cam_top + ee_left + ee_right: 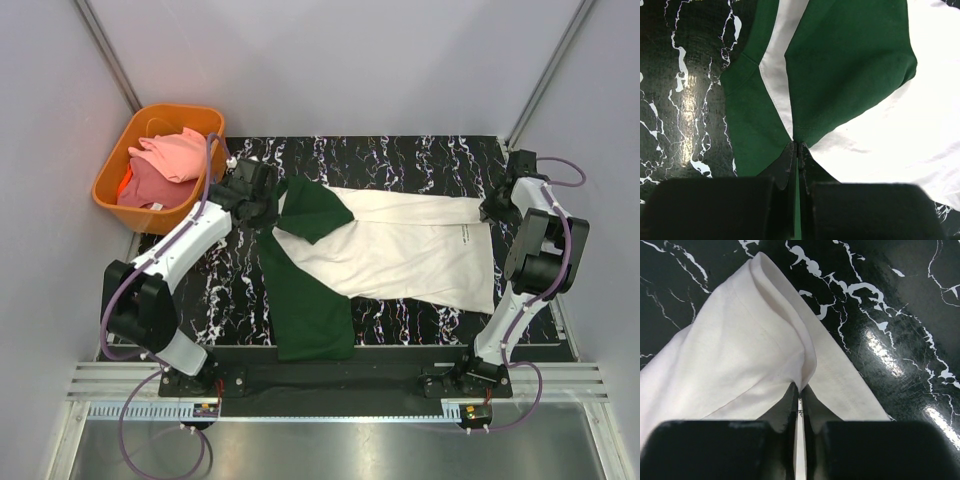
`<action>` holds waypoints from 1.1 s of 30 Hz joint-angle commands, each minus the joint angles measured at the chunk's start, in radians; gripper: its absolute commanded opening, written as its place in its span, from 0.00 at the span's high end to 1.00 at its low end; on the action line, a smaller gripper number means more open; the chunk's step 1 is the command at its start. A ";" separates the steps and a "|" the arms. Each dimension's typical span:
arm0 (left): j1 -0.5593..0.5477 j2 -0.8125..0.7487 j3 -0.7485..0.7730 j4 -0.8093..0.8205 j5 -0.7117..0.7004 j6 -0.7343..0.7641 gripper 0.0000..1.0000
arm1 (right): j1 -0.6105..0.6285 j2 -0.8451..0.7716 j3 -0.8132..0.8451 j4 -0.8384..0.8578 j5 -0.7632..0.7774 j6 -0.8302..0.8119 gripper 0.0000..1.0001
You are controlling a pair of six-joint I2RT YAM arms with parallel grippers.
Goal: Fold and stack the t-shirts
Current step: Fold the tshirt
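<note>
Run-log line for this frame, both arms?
step: folding | left gripper: shut on green sleeve | right gripper: shut on cream t-shirt hem | pink t-shirts: in orange basket

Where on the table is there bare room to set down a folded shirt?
The table is bare along its far edge beyond the cream t-shirt, and in a thinner front strip right of its green sleeve. The middle is covered; both ends are crowded by the left tool and right tool pinching cloth.
</note>
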 commanded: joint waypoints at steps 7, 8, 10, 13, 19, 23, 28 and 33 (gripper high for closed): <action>0.030 -0.084 -0.049 -0.003 0.060 0.116 0.71 | -0.009 0.009 0.066 -0.132 0.083 -0.010 0.63; 0.036 -0.124 -0.055 -0.003 0.053 0.130 0.58 | -0.009 -0.011 0.072 -0.141 0.074 0.002 0.59; 0.054 -0.144 -0.053 -0.003 0.053 0.174 0.52 | -0.009 -0.034 0.086 -0.156 0.018 0.023 0.55; 0.070 -0.138 -0.032 -0.003 0.078 0.223 0.53 | 0.016 -0.089 0.082 -0.143 -0.082 0.074 0.43; 0.096 0.036 0.094 0.022 0.200 0.335 0.39 | 0.199 -0.172 -0.110 0.181 -0.434 0.279 0.25; 0.122 0.160 0.161 0.005 0.302 0.340 0.46 | 0.348 -0.148 -0.153 0.314 -0.484 0.373 0.30; 0.123 0.108 0.006 -0.009 0.323 0.292 0.53 | 0.490 -0.097 -0.178 0.411 -0.538 0.412 0.58; 0.125 0.025 -0.102 -0.012 0.361 0.266 0.46 | 0.612 -0.043 -0.185 0.471 -0.563 0.433 0.82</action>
